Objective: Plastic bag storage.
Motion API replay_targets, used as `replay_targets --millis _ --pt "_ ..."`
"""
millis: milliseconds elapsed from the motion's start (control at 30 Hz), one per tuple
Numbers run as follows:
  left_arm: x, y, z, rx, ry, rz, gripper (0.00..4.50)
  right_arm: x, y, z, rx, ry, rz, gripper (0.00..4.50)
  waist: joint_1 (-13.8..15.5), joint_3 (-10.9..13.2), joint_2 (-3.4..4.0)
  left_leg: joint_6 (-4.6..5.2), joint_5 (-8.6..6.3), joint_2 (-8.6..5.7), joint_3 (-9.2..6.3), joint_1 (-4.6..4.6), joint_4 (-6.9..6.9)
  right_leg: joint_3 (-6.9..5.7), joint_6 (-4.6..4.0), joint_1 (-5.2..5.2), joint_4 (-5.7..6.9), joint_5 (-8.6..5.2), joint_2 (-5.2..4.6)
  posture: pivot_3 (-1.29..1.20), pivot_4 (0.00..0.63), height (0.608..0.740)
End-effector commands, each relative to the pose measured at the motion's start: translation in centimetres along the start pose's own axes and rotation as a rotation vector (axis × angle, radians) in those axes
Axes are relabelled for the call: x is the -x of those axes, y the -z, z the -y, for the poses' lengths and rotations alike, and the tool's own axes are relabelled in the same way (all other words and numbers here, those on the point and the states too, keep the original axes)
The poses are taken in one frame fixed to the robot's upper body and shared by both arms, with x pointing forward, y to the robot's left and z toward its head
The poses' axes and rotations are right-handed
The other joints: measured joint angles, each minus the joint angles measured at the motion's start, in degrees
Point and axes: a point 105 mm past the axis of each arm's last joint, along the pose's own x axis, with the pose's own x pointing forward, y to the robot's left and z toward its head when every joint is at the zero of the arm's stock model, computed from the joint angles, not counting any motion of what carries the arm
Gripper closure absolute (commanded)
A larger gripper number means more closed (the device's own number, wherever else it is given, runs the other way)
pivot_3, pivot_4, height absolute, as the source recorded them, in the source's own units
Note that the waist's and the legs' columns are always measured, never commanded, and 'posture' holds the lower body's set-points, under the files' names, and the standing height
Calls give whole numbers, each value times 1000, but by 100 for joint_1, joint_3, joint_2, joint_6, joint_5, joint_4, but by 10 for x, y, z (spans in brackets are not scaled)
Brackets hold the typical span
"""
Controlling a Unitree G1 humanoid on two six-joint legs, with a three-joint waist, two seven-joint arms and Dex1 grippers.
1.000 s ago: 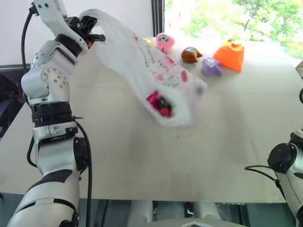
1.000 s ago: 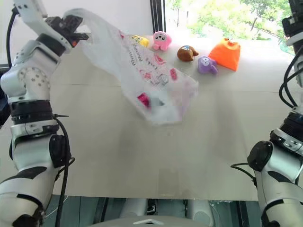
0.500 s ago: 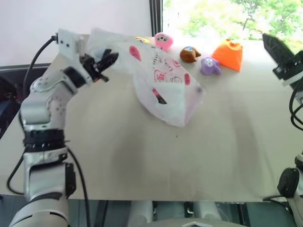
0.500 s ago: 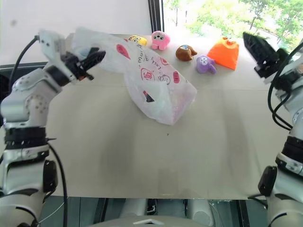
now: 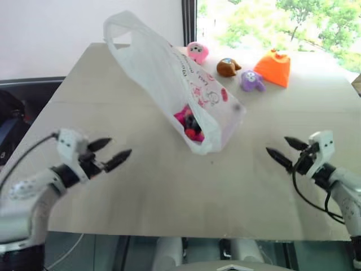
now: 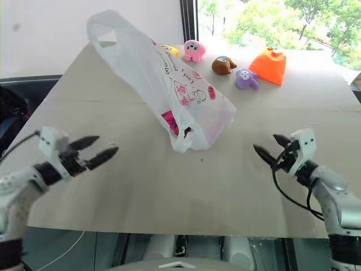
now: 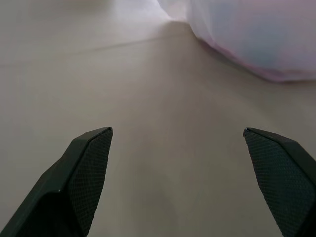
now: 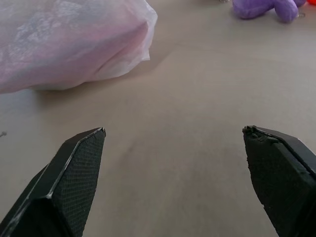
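The plastic bag (image 5: 180,79), translucent white with red-pink prints, slants across the middle of the table (image 5: 169,192). Its loop handles rise at the far left, and its bottom rests on the tabletop. Magenta and dark items (image 5: 189,121) show through near the bottom. No gripper holds the bag. My left gripper (image 5: 115,148) hangs low at the near left, open and empty, pointing toward the bag (image 7: 256,34). My right gripper (image 5: 277,144) is low at the near right, also open and empty, with the bag (image 8: 69,39) ahead of it.
Small plush toys line the far edge: yellow (image 6: 166,50), pink (image 5: 197,51), brown (image 5: 227,66), purple (image 5: 251,80), and an orange cone-shaped one (image 5: 273,66). Bare tabletop lies between the two grippers and in front of the bag.
My left gripper has let go of the bag's handle and opened. Both arms have come down from high up to just above the near tabletop. The bag's bottom has settled on the table.
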Motion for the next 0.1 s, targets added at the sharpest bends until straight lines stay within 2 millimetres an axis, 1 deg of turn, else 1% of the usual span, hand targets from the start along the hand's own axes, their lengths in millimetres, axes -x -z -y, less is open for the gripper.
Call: replay_targets --millis 33,100 --pt "-8 8 17 -110 -40 34 78 9 1 -3 116 -47 13 0 -6 -1 -3 0 -1 0 3 13 -1 2 -1 9 0 -1 1 0 150 740" --pt "-13 21 32 -88 -28 24 78 12 9 -3 164 -65 -14 0 -8 -4 -6 1 -1 1 4 16 -2 2 -2 10 1 0 4 0 150 740"
